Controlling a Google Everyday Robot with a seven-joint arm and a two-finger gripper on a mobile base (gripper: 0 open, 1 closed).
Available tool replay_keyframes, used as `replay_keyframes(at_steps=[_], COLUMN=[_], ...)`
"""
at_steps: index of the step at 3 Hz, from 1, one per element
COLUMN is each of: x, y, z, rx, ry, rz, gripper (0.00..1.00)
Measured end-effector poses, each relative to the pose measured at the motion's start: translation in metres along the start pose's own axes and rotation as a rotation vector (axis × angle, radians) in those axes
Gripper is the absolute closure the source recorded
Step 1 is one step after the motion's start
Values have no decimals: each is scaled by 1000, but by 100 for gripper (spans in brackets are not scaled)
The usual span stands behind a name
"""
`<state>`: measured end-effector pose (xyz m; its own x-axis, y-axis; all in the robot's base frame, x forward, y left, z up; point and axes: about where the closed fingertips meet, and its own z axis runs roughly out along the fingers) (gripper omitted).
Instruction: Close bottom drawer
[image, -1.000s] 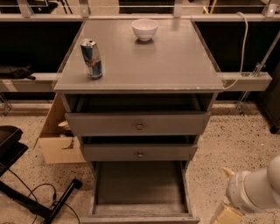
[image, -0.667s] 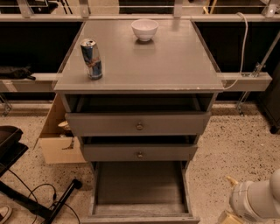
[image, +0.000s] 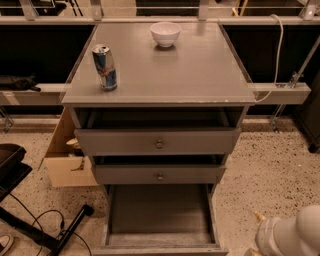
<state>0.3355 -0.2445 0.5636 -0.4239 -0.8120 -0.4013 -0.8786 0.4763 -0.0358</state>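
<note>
The bottom drawer (image: 160, 215) of the grey cabinet is pulled far out toward me. Its long plain tray is empty, and its low front panel (image: 160, 248) lies along the bottom edge of the view, with the knob out of sight. The two drawers above it, the top drawer (image: 159, 142) and the middle drawer (image: 159, 174), each stick out slightly. My gripper (image: 260, 234) is at the bottom right corner on the end of the white arm (image: 295, 232). It is to the right of the open drawer's front corner and apart from it.
A blue and silver can (image: 105, 67) and a white bowl (image: 165, 33) stand on the cabinet top (image: 200, 70). A cardboard box (image: 67, 160) sits on the floor at the left. A black stand and cables (image: 60, 230) lie at the lower left. A railing (image: 280, 92) runs behind.
The white arm and gripper have dropped lower and moved slightly left. The drawers, can and bowl have not moved.
</note>
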Motion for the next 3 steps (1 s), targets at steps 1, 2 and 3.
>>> replay_keyframes(at_steps=[1,2,3], x=[42,79,105], y=[42,50,31], z=[89,175,265], rx=[-89,-92,-105], ry=[40,24,-19], rz=[15,15,66], gripper=[0,0,0])
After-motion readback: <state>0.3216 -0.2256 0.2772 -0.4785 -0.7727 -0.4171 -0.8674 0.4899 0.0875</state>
